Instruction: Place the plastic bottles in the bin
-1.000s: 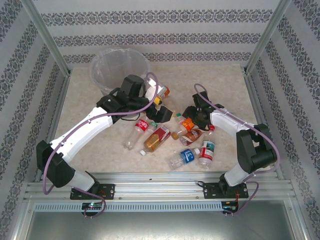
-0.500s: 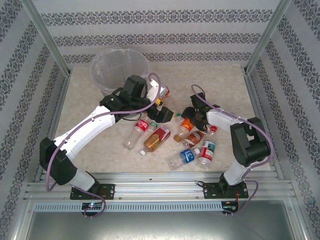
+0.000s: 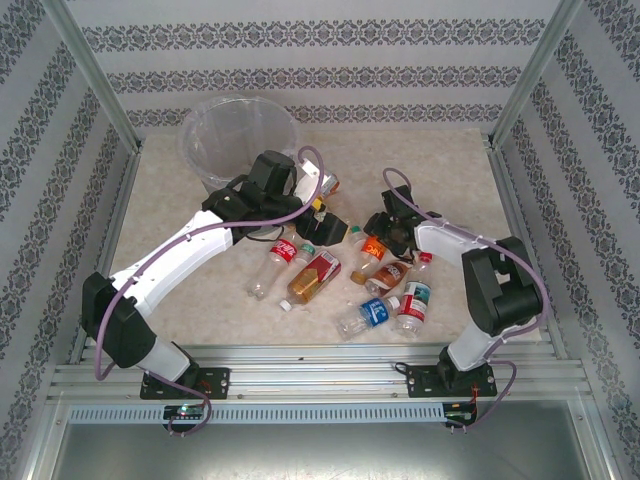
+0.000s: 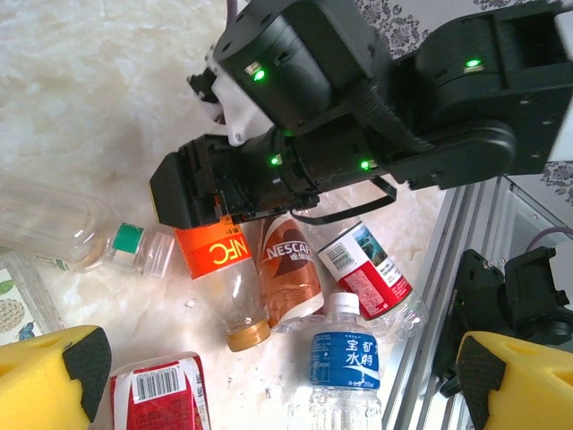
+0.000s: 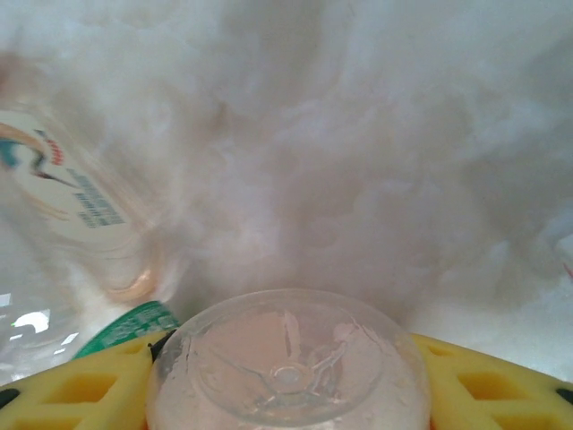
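- While the plastic bottles lie scattered mid-frame in the top view, the step in hand is picking one up; none visible inside the bin as far as I can tell.
- Bin stands upper left of the top view, at the far side of the surface, well apart from the bottle pile.
- Right pincer pinches the orange-label bottle: right wrist view has the bottle's clear base between the yellow pads, both pads against it.
- Left wrist view: the black right pincer body covers that bottle's upper part; the bottle lies on the surface, touching the Nescafe bottle beside it.
- Left pincer is spread wide, holding nothing, hanging over the pile near a blue-label bottle and a green-cap bottle.
- Judgement: early in the task, most bottles are left to move.
- Next move calls for a firm squeeze, a straight lift clear of the neighbours, then a carry across to the open left pincer and a handover to it.
- Risk: the left arm sits close to the right pincer, so the path needs care.
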`<action>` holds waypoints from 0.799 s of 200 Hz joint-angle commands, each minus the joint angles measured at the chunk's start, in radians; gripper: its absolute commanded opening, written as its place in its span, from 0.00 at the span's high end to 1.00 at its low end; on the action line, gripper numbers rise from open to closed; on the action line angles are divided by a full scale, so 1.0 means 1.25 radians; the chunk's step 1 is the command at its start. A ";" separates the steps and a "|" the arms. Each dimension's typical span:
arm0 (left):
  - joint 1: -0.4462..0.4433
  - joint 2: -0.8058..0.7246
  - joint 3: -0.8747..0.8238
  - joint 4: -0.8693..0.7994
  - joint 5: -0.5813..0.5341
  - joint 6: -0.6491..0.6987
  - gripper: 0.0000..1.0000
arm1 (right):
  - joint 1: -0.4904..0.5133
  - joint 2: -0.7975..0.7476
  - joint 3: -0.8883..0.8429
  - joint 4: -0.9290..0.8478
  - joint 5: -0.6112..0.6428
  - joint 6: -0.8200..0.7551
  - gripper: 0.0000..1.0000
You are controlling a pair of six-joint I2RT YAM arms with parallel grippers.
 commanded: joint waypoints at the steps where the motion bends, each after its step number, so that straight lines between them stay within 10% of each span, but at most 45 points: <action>1: -0.012 0.010 0.010 0.033 0.015 -0.032 0.00 | -0.006 -0.081 0.003 0.038 0.018 -0.043 0.44; 160: -0.012 0.063 -0.011 0.122 0.031 -0.182 0.01 | 0.037 -0.297 0.018 0.347 -0.262 0.033 0.47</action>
